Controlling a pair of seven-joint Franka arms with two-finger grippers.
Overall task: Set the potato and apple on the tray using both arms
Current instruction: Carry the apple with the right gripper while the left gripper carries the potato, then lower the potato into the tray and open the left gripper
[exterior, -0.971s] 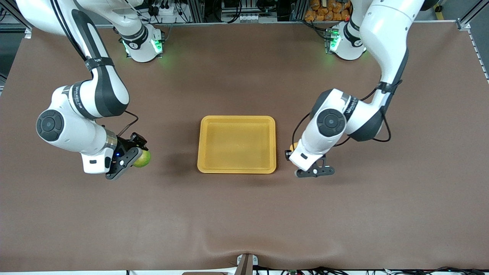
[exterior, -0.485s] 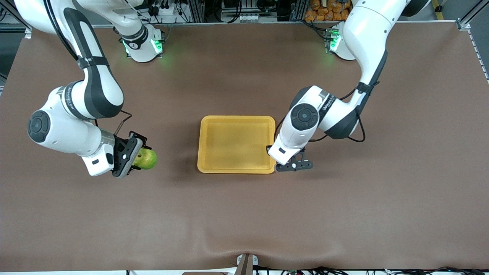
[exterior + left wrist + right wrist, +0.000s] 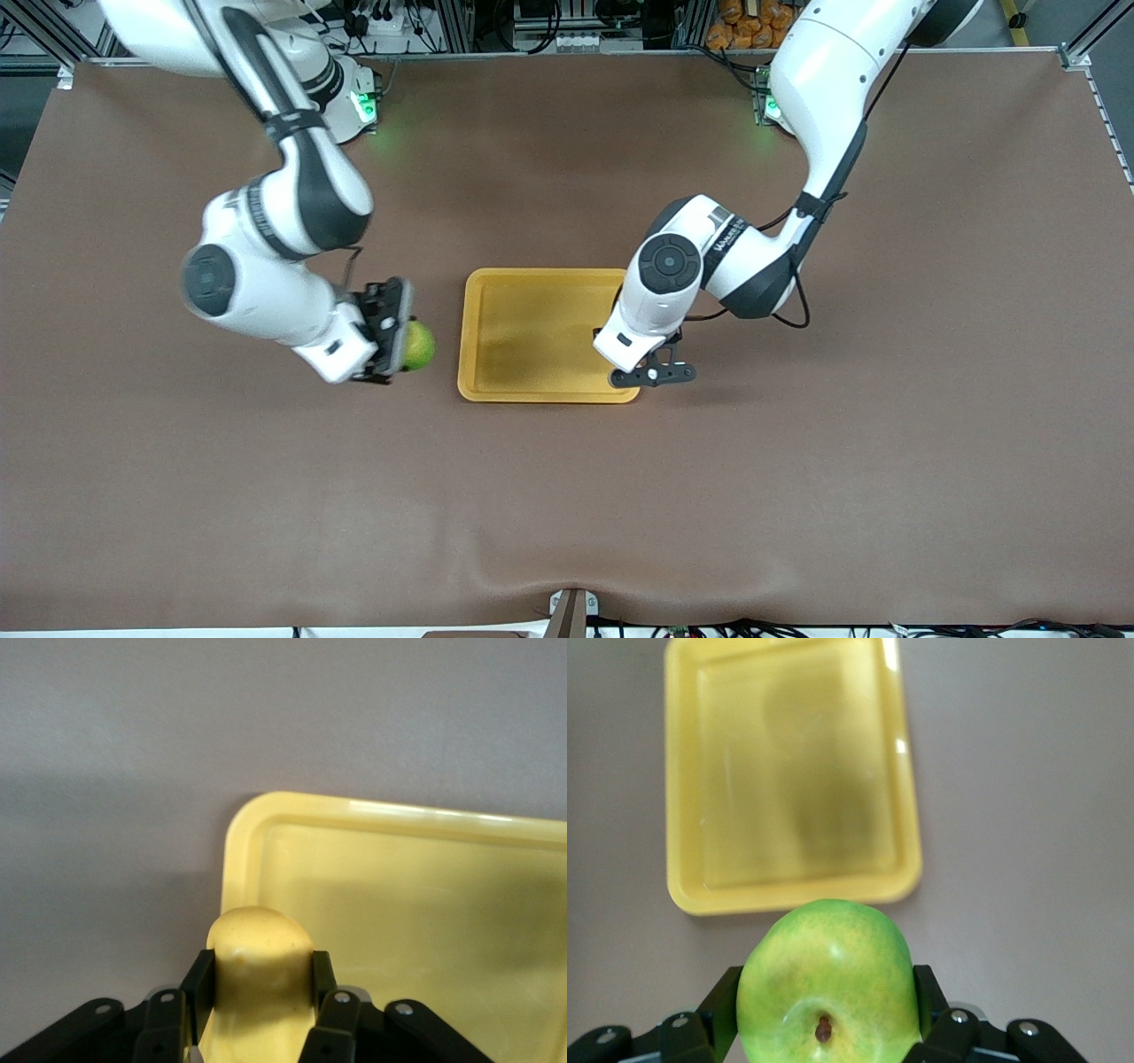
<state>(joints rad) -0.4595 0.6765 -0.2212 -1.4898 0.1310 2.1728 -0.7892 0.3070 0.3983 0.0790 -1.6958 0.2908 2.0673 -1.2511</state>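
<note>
Two white jointed arms with glossy shells are seen, each banded in black at the joints, with a round dark grey cap set on the elbow housing. Grey lettering is printed along a forearm band. Thin black cables are looped beside each wrist. Green lights are shown at both bases. Black gripper bodies carry silver screws just below the jaws in both wrist views.

We can make out only small light grey lettering on each white arm's forearm, the left arm (image 3: 722, 244) and the right arm (image 3: 257, 213), too small to read.
</note>
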